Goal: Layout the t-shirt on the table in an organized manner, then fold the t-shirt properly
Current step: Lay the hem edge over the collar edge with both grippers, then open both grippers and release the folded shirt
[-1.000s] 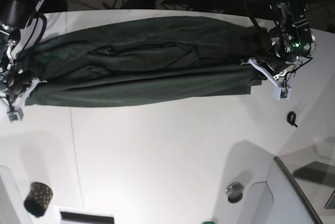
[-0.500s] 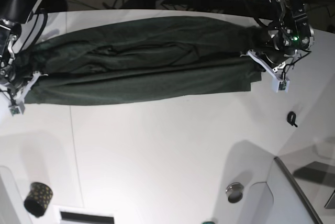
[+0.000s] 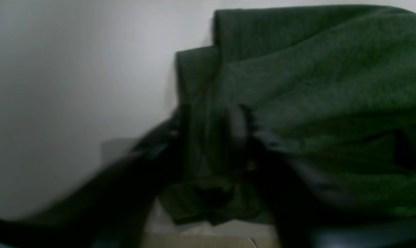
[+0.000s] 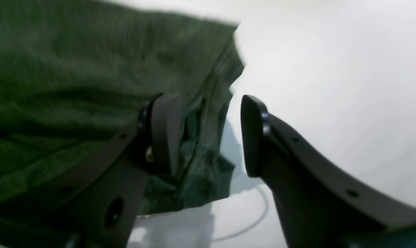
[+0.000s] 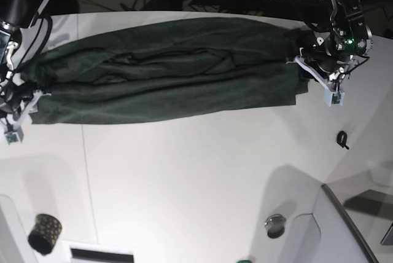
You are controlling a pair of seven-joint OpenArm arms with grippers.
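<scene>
The dark green t-shirt [image 5: 166,72] lies stretched out as a long, creased band across the far half of the white table [image 5: 196,171]. My left gripper [image 5: 305,69] is at the shirt's right end in the base view. In the blurred left wrist view its fingers [image 3: 240,125] stand apart, with loose t-shirt [image 3: 314,79] fabric between them. My right gripper [image 5: 26,100] is at the shirt's left end. In the right wrist view it [image 4: 208,134] is open; the t-shirt [image 4: 73,79] hem lies beside one finger [image 4: 164,132], and the other finger is over bare table [image 4: 332,86].
A small black clip [image 5: 342,139] lies on the table near the right side. A dark dotted cup [image 5: 45,233] stands at the front left. A round metal fitting [image 5: 276,225] and a raised panel edge [image 5: 347,226] sit at the front right. Cables crowd the far edge.
Both grippers have gone from shut to open and let go of the shirt's ends. The shirt has settled onto the table slightly farther back.
</scene>
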